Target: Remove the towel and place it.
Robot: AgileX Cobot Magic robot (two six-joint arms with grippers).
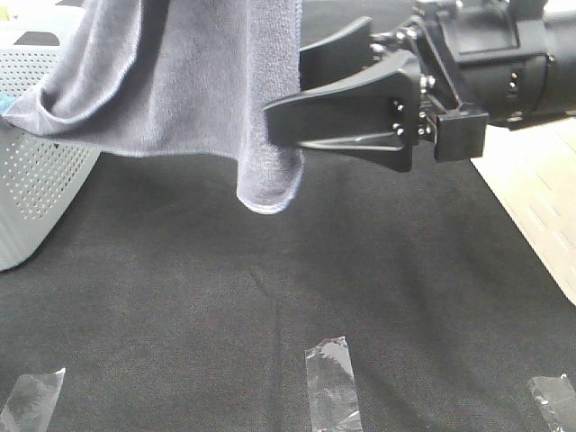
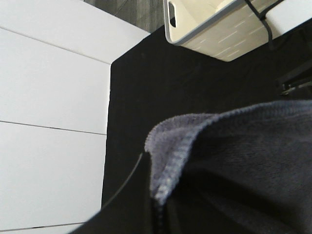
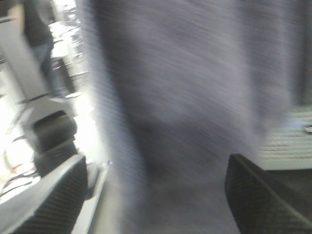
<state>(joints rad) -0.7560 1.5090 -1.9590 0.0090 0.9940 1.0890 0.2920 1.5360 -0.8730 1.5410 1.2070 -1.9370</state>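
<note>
- Presently, the towel (image 1: 180,72) is being held up above the mat (image 1: 270,306), with its top being cut off by the upper edge of the high view.
- Its lowest fold is being hung clear of the mat, near the middle.
- Its left part is being seen across the top of the basket (image 1: 36,180); whether it is resting on the rim cannot be told.
- The right gripper (image 1: 286,85) is being held level just beside the hanging fold, with its jaws being spread wide and nothing being gripped.
- In the right wrist view the towel is being shown, blurred, between and beyond the two fingers (image 3: 48,195); no contact is being made out.
- The left gripper is being hidden by the towel in its own wrist view. It is being judged closed on the towel, whose hemmed edge is being bunched close before that camera, though the grip point itself is not being shown.
- Three strips of tape (image 1: 331,378) are being seen stuck to the mat along its near edge.
- A pale slotted bin (image 2: 214,29) is being shown standing on the mat near its corner.
</note>
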